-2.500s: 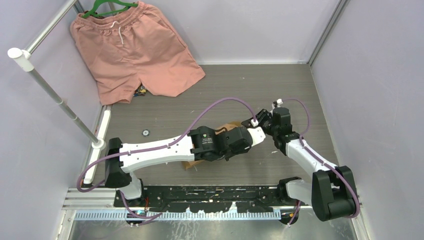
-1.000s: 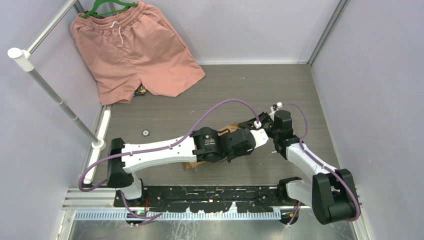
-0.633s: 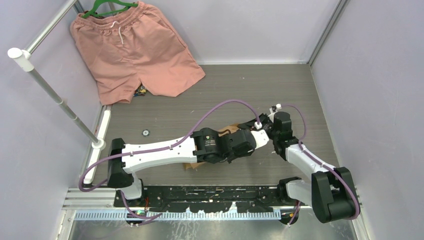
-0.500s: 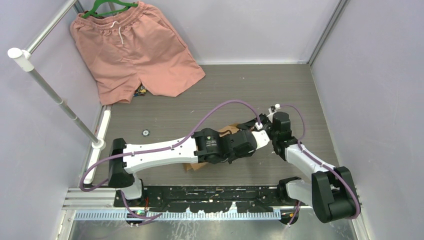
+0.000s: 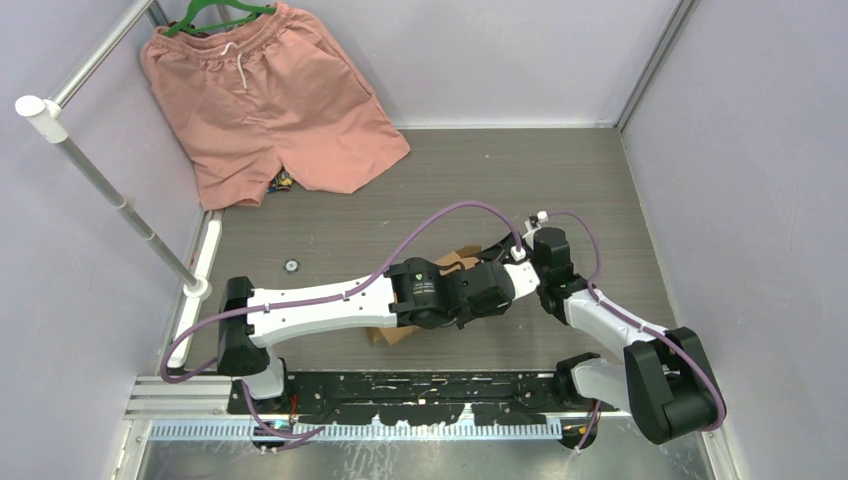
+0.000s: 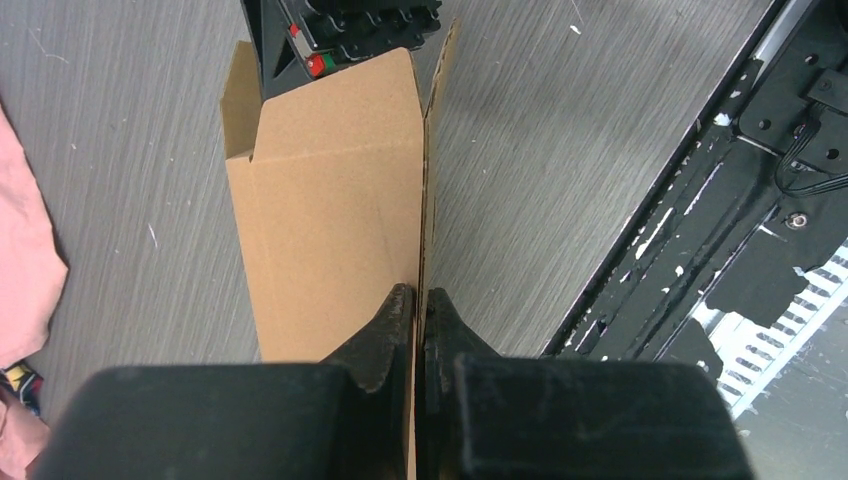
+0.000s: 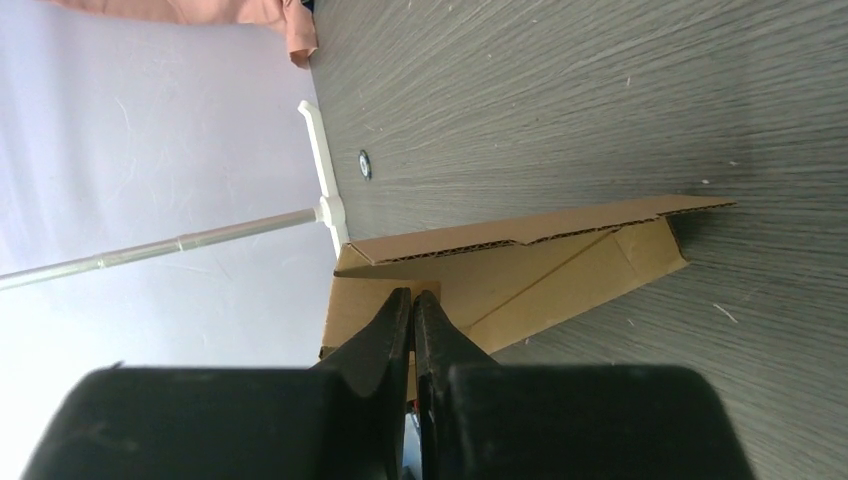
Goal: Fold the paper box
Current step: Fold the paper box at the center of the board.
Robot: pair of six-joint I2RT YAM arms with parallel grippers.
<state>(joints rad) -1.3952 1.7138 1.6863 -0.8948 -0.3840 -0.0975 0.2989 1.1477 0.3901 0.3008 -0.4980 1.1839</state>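
The paper box [image 5: 460, 262] is brown corrugated cardboard, mostly hidden under my left arm at mid-table; one corner [image 5: 385, 335] pokes out below the forearm. In the left wrist view a broad panel [image 6: 330, 180] lies flat, and a thin side panel stands on edge along its right side. My left gripper [image 6: 418, 295] is shut on that upright panel. My right gripper [image 6: 340, 30] sits at the box's far end. In the right wrist view its fingers [image 7: 412, 295] are shut against a cardboard flap [image 7: 540, 270], with brown showing in the slit between them.
Salmon-pink shorts [image 5: 270, 95] on a green hanger lie at the back left. A white pole [image 5: 110, 190] runs along the left side. A small round ring [image 5: 292, 265] lies on the table. The black base rail [image 5: 420, 385] runs along the near edge.
My right wrist has swung left, closer to the left gripper. The box's near corner has shifted slightly toward the base rail. My left gripper has stayed shut, and my right gripper has closed.
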